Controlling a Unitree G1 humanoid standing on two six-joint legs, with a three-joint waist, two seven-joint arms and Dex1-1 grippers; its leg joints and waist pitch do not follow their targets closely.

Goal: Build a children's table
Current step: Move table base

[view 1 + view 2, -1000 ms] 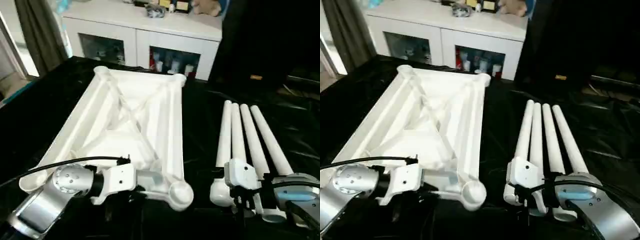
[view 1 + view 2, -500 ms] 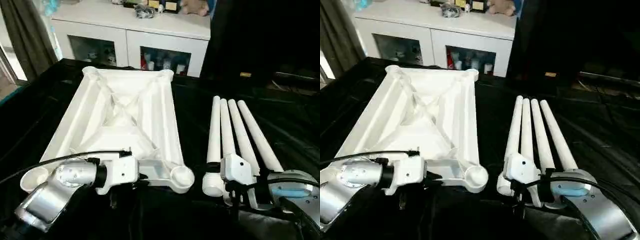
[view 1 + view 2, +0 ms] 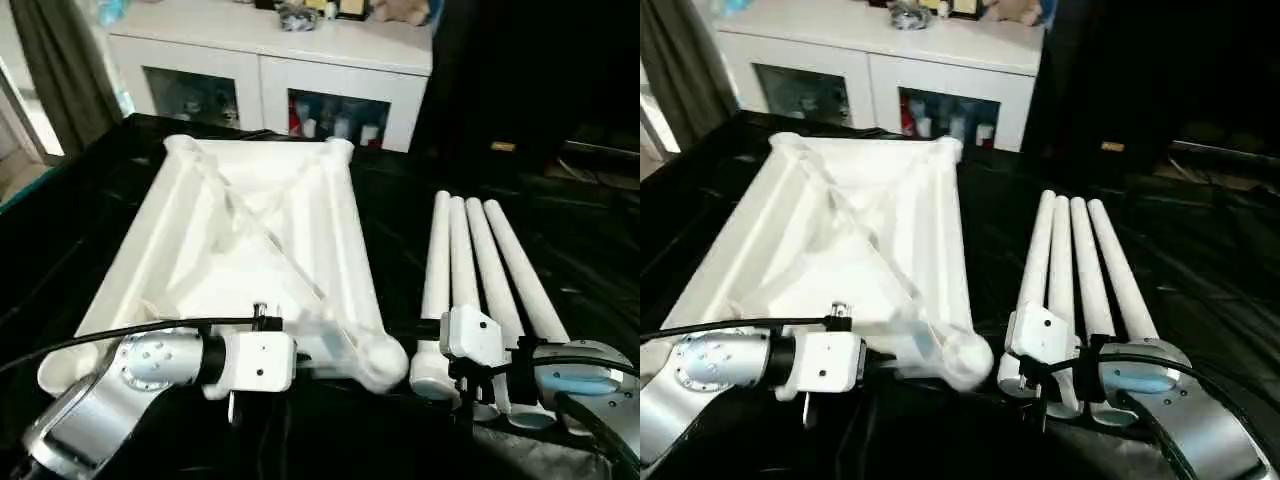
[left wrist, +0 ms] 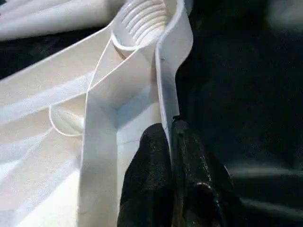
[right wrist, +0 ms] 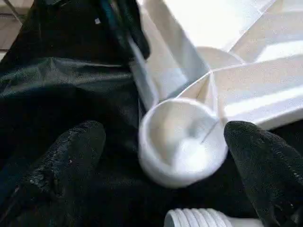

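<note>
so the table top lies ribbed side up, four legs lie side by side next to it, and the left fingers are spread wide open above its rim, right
Not quite. The left fingers are shut on the near rim of the table top, pinching the thin wall, as the left wrist view shows. The rest holds: the top lies ribbed side up and the four legs lie side by side next to it.

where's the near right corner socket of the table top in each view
Left eye view: corner socket, low centre, beside the legs.
Right eye view: low centre.
Left wrist view: upper middle, threaded inside, beyond the left gripper clamped on the rim.
Right wrist view: centre, between the right gripper's open fingers.
Shared landmark: that rim.
</note>
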